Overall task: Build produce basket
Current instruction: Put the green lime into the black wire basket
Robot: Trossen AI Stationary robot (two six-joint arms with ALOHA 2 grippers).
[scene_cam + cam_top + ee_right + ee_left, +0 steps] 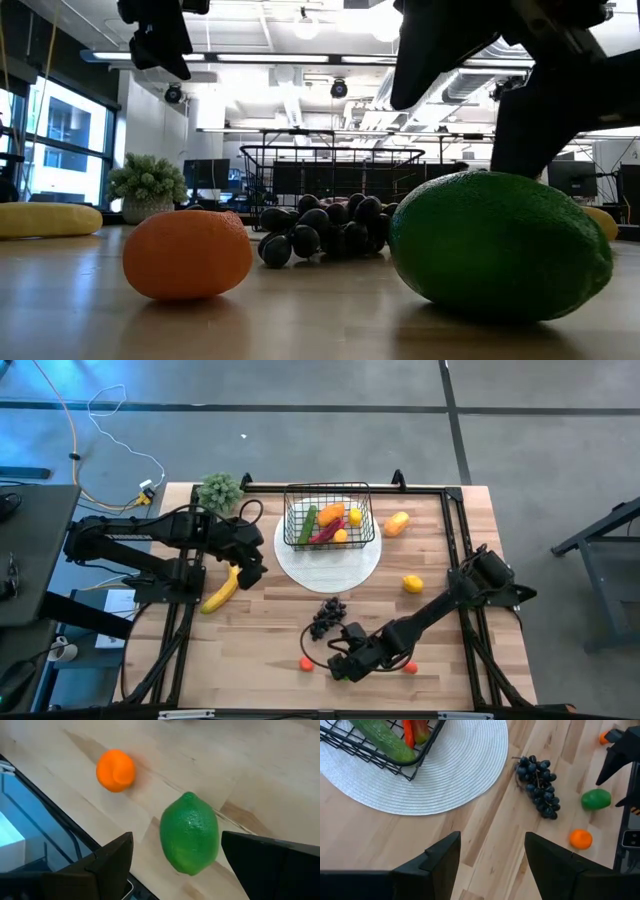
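**A:** What lies on the wooden table (260,630), going left to right?

**B:** At nine o'clock, a yellow banana (221,590) just beside the left gripper (252,572), whose claw hangs released, holding nothing. A leafy bunch (220,490) sits at eleven o'clock. Toward twelve, the basket (328,517) stands on a round white mat (362,565), holding a cucumber (382,740) and other produce.

**B:** Dark grapes (327,616) lie near centre. At six o'clock, the right gripper (172,862) hovers released over a green lime (189,840), its fingers either side, not gripping. A small orange (115,770) sits nearby.

**A:** And to the right?

**B:** A lemon (412,584) and an orange mango (397,523), around two o'clock.

**A:** The room?

**B:** Grey floor (540,450), loose cables (100,440), bright ceiling lights (300,30).
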